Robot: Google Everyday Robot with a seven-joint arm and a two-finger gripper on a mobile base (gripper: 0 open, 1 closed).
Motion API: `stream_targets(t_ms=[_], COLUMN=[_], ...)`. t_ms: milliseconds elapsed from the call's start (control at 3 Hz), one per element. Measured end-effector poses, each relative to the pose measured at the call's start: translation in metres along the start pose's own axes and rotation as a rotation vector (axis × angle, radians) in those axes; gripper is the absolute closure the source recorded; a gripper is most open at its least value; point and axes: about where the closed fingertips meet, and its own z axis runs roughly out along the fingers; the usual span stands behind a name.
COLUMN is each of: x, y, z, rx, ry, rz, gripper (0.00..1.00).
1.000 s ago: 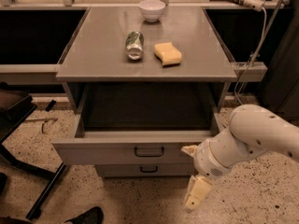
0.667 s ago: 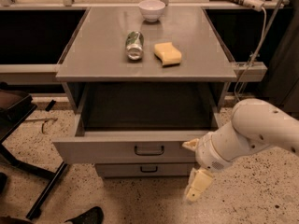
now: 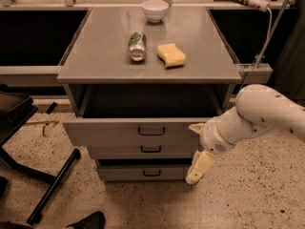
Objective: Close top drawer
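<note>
Grey cabinet (image 3: 95, 61) fills the middle of my feed, and I take everything from it. Its top drawer (image 3: 114, 132) stands pulled out from the cabinet's front, the dark tray open to view and the flat front panel with its small loop handle (image 3: 151, 131) facing me. Two narrower drawers (image 3: 119, 151) sit shut beneath it in the same cabinet.

My gripper (image 3: 196, 147) hangs at the cabinet's front right corner, at the right end of the top drawer's panel. Its jaws are spread wide and hold nothing: one tan fingertip (image 3: 196, 127) sits right at the panel's right edge, though I cannot tell whether it touches, and the other finger points down beside the lower drawers.

On the cabinet's top lie a can (image 3: 137, 46) on its side, a yellow sponge (image 3: 171, 55) just right of it, and a white bowl (image 3: 155, 10) at the back edge.
</note>
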Motion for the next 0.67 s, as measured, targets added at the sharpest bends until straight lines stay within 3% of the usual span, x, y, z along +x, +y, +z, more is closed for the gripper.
stream_targets(t_ms=[667], x=[-0.003], y=[-0.045], z=[0.023], rx=[-0.012], ry=[-0.027], rz=[-0.007], gripper=[0.00])
